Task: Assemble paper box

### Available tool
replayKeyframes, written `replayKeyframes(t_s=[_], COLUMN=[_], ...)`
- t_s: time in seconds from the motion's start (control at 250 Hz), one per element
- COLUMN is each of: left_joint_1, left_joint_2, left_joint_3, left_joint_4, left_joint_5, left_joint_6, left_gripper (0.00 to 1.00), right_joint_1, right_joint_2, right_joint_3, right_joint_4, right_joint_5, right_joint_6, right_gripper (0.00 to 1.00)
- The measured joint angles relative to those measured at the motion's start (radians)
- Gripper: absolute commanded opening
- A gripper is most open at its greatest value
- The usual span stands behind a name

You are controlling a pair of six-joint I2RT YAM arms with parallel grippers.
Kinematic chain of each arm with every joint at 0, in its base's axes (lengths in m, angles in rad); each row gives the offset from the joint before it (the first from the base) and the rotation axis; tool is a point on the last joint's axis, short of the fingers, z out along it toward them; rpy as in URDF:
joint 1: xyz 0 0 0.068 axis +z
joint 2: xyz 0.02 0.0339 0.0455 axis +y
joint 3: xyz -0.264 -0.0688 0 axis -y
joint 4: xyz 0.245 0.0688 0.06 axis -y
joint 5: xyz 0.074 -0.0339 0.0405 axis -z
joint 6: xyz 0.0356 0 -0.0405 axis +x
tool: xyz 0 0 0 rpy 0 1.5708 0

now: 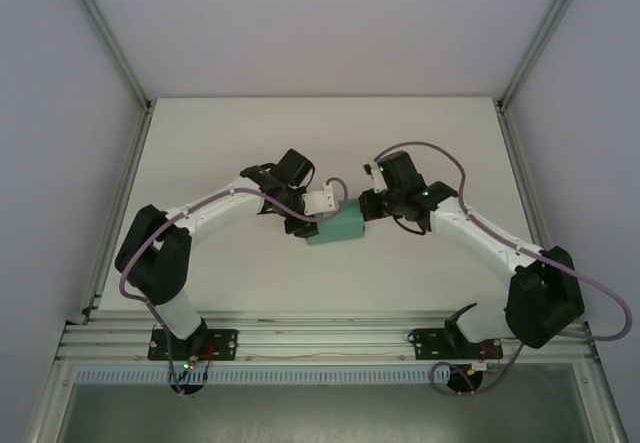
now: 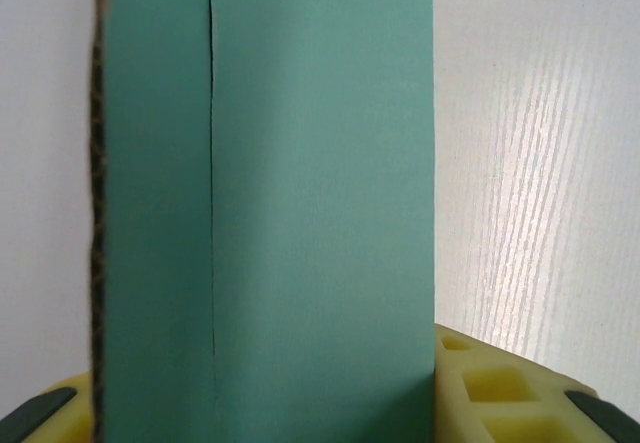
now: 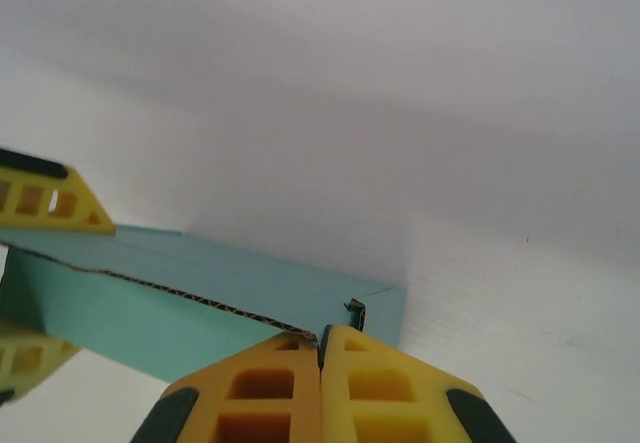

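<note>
Teal paper box (image 2: 300,203) between the left claw's (image 2: 270,403) yellow fingers (image 2: 490,393), white table (image 2: 540,163) behind.

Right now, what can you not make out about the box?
Top view: box flaps too small; left gripper and right gripper cover its ends.
Left wrist: box ends cut off by the frame edges.
Right wrist: whether right gripper pinches card; its fingertips hide the corner.

We can read no words, labels, brands, numbers or signs on anything here. The paper box (image 2: 320,163) shows us plain teal card faces (marked only by a thin seam line and a raw corrugated edge, neither carrying print).
</note>
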Motion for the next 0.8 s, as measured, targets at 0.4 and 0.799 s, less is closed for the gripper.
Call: replayKeyframes(t_s=[0.4,0.799], left_joint_1=[0.000,-0.002], left_joint_2=[0.001,0.001], left_joint_3=[0.000,0.000], left_joint_4=[0.013,0.012], left_joint_5=[-0.015,-0.025], left_joint_6=[-0.011,-0.006], left_gripper=[0.44,0.44], right_joint_1=[0.011,0.011], right_joint_2=[-0.114,-0.165], right_joint_3=[-0.244,-0.341], right_joint_4=[0.329,0.455], right_joint_5=[0.047,0.025], right_joint_6=[-0.023,-0.197], right_gripper=[0.01,0.02])
